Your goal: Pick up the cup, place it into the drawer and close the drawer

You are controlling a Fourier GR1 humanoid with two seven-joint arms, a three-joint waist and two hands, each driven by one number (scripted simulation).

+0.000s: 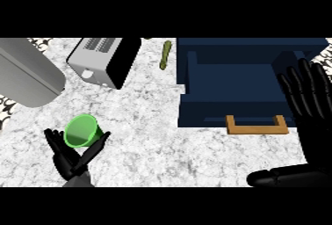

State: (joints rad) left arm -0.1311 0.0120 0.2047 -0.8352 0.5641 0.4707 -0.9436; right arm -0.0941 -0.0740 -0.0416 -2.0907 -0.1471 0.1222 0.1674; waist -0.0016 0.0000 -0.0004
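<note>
Cup (81, 131): green, mouth facing up, at the left front of the counter (168, 149), well apart from the drawer (227, 83).
Left hand (70, 160): fingers and thumb open around the cup.
Right hand (310, 94): fingers straight and spread, at the view's right edge.
Drawer: navy, open, wooden handle (256, 130) toward the robot.

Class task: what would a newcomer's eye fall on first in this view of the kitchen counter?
The bright green plastic cup at lower left, between the spread thumb and fingers of the black left hand. Next, the dark blue open drawer with its tan wooden handle, upper right, where the open black right hand rests, fingers up.
</note>
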